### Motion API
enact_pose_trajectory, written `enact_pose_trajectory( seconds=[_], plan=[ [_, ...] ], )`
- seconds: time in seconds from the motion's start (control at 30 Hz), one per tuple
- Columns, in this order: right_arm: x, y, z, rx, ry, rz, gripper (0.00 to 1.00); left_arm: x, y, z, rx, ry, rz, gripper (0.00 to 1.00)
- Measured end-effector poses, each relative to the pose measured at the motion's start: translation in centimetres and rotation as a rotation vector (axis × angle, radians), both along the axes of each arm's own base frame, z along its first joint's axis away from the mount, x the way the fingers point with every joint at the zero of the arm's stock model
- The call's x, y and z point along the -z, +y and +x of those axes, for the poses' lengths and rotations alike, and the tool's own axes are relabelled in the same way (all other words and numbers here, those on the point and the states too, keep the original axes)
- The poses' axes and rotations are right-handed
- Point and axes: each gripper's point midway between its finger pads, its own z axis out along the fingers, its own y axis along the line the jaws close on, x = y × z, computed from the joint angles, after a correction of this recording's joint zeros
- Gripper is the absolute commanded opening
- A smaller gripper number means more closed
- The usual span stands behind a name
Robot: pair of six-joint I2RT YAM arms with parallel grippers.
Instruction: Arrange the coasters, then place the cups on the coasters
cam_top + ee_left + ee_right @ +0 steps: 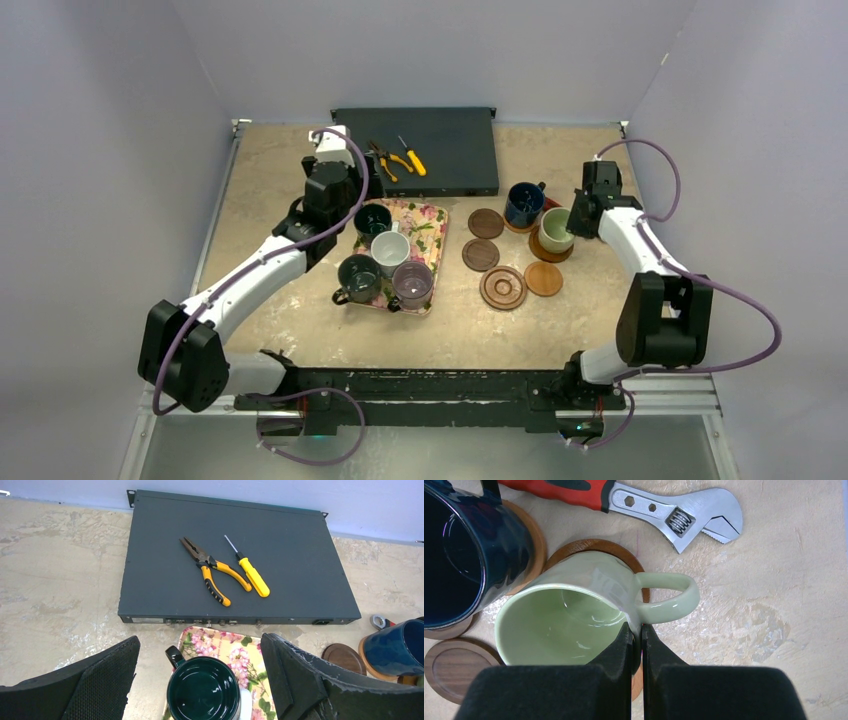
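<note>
With the right fingers (619,652) clenched on the rim of the pale green ceramic mug (559,625) and the left fingers (95,680) released, the mug, at three o'clock on the bench (270,200), needed seating flat and centred on the plain reddish-brown wooden coaster (594,544) before letting go.

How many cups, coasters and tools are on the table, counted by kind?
Cups: 6
Coasters: 6
Tools: 3 (pliers, screwdriver, wrench)
Total: 15

The left arm (255,275) and right arm (640,240) are both rocking white shells with chunky black joints, purple cables (655,143) looping alongside. The left hand (200,645) is showing black meshy fingers (100,680).
</note>
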Motion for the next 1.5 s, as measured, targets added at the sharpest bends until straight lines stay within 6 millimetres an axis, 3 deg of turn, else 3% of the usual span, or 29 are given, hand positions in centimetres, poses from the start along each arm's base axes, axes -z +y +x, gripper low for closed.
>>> enact_pose_trajectory(
  seconds=[1.5],
  plan=[
    [0.6,0.4,0.7,-0.015,0.057,0.023,0.0,0.3,-0.4,0.0,0.017,0.01,-0.008,0.9]
  ],
)
